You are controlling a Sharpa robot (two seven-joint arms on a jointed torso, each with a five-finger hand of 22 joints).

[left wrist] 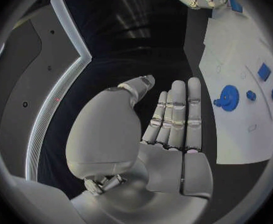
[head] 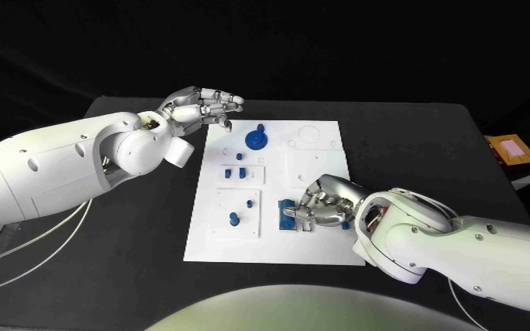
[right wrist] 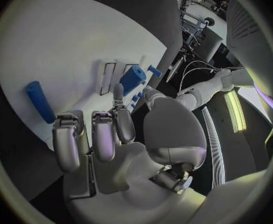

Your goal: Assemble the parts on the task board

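Where visible: one task board (head: 320, 250); two robot hands.

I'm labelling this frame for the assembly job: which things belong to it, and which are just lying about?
Belongs to the job:
white task board
round blue gear part
small blue pegs
blue block part, at the right hand

Lying about:
orange box with pale top beside the black table

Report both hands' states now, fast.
Left hand: open, fingers straight, holding nothing, beside the task board.
Right hand: low over the board by a blue part; cannot tell whether it grips anything.
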